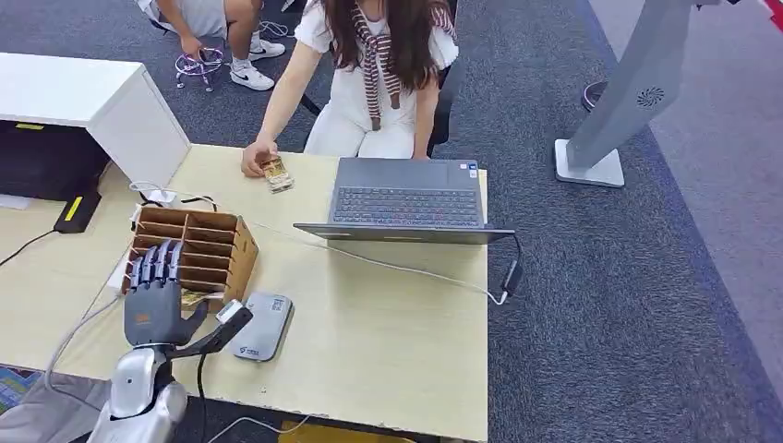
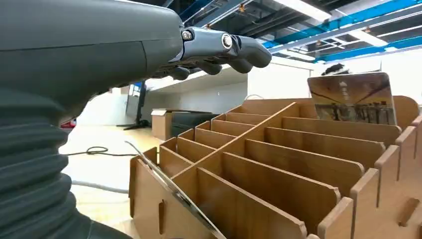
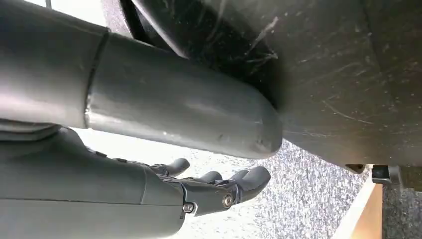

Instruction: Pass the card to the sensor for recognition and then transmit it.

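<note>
the card (image 2: pixel 354 99) stands upright in a far slot of the wooden card rack (image 1: pixel 196 245), its printed face showing above the divider in the left wrist view. in the head view a second card (image 1: pixel 276 173) lies on the table (image 1: pixel 388 323) by the person's hand (image 1: pixel 257 157), just left of the open laptop (image 1: pixel 408 198). whether the two cards are alike cannot be told.

the left hand (image 1: pixel 155 297) hovers over the near edge of the rack with its fingers (image 1: pixel 159 263) stretched out and apart, gripping nothing; it is well apart from the upright card. the sensor (image 1: pixel 263 326), a flat grey pad, lies on the table just right of this hand, and a dark bracket at the wrist reaches over the pad's far left corner.

the right hand (image 3: pixel 199 191) hangs beside the robot's body above grey carpet, its fingers gently curled but spread, with nothing in them.

a person in white sits behind the table, facing the laptop. a white cable (image 1: pixel 388 268) runs across the tabletop from the rack toward the laptop's charger at the table's right edge. a white cabinet (image 1: pixel 88 101) stands at the far left.
</note>
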`<action>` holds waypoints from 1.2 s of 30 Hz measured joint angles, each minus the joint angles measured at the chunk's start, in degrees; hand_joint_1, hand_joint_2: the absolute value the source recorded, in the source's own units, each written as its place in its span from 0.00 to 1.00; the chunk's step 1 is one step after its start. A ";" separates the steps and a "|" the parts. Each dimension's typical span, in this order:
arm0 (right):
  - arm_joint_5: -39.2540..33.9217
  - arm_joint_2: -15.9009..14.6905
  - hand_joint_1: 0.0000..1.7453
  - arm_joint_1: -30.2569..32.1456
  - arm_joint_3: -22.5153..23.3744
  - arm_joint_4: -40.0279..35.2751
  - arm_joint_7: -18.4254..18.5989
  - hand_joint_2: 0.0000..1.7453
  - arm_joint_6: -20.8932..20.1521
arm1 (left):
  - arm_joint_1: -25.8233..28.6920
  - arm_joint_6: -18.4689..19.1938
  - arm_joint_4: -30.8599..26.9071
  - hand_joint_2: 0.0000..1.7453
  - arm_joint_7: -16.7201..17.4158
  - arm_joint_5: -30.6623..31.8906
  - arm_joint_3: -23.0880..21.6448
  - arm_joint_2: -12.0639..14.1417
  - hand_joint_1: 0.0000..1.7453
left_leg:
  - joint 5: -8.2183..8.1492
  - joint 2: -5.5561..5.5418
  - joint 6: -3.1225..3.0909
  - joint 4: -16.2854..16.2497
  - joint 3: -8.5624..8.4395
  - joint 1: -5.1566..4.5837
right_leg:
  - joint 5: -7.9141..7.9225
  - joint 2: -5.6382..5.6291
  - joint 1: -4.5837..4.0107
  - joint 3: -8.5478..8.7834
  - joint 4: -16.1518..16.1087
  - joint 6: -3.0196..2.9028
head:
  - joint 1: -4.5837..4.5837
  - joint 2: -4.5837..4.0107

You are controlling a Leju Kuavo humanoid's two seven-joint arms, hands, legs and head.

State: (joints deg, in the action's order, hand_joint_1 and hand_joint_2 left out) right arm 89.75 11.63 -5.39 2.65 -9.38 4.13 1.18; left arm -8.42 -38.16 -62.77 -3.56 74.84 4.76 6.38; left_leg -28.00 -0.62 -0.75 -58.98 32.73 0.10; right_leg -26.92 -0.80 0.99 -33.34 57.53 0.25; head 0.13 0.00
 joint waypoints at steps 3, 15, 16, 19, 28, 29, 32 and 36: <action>0.02 0.00 0.00 -0.01 -0.13 0.00 -0.02 0.00 0.00 | -0.03 0.00 0.00 1.00 0.04 0.00 0.00 -0.04 0.00 | 0.00 0.00 0.00 0.00 0.00 0.00 | 0.00 0.00 0.00 0.00 0.00 0.00 | 0.00 0.00; 0.02 0.02 0.00 -0.02 -0.66 0.00 -0.15 0.00 -0.02 | -0.09 0.15 0.00 1.00 0.04 -0.02 0.00 -0.31 1.00 | 0.00 0.00 0.00 0.00 0.00 0.00 | 0.00 0.00 0.00 0.00 0.00 0.00 | 0.02 -0.02; 0.02 0.00 0.00 -0.02 -0.79 0.00 -0.20 0.00 -0.02 | -0.10 0.24 0.00 1.00 0.04 -0.02 0.00 -0.31 1.00 | 0.00 0.00 0.00 0.00 0.00 0.00 | 0.00 0.00 0.00 0.00 0.00 0.00 | 0.00 0.00; 0.00 0.00 0.00 -0.03 -1.25 0.00 -0.55 0.00 -0.02 | -0.11 0.48 0.00 1.00 -0.15 -0.33 0.00 -0.33 1.00 | 0.00 0.00 0.00 0.00 0.00 0.00 | 0.00 0.00 0.00 0.00 0.00 0.00 | 0.02 0.00; 0.02 0.00 0.00 -0.06 -2.34 0.00 -0.76 0.00 0.00 | -0.57 0.63 0.00 1.00 -0.74 -1.05 0.00 -0.57 1.00 | 0.00 0.00 0.00 0.00 0.00 0.00 | 0.00 0.00 0.00 0.00 0.00 0.00 | 0.02 0.00; 0.02 0.00 0.00 -0.07 -2.47 0.00 -0.76 0.00 0.00 | -0.62 0.61 0.00 1.00 -0.81 -1.14 0.00 -0.57 1.00 | 0.00 0.00 0.00 0.00 0.00 0.00 | 0.00 0.00 0.00 0.00 0.00 0.00 | 0.00 0.00; 0.00 0.00 0.00 -0.08 -2.76 0.00 -0.77 0.00 0.00 | -0.77 0.63 0.00 1.00 -1.14 -1.29 0.00 -0.57 1.00 | 0.00 0.00 0.00 0.00 0.00 0.00 | 0.00 0.00 0.00 0.00 0.00 0.00 | 0.02 0.00; 0.02 0.00 0.00 -0.10 -3.06 0.00 -0.92 0.00 0.00 | -0.80 0.66 0.00 1.00 -1.25 -1.44 0.00 -0.59 1.00 | 0.00 0.00 0.00 0.00 0.00 0.00 | 0.00 -0.01 0.00 0.00 0.00 0.00 | 0.00 0.00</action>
State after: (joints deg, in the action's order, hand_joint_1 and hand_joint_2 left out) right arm 89.77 11.63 -5.49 -0.42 -9.38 3.21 1.18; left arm -9.22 -37.51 -62.77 -4.81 73.40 4.76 5.79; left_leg -28.00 -0.62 -0.76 -58.99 32.73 0.10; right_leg -26.92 -0.81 0.99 -33.34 57.53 0.25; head 0.13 0.00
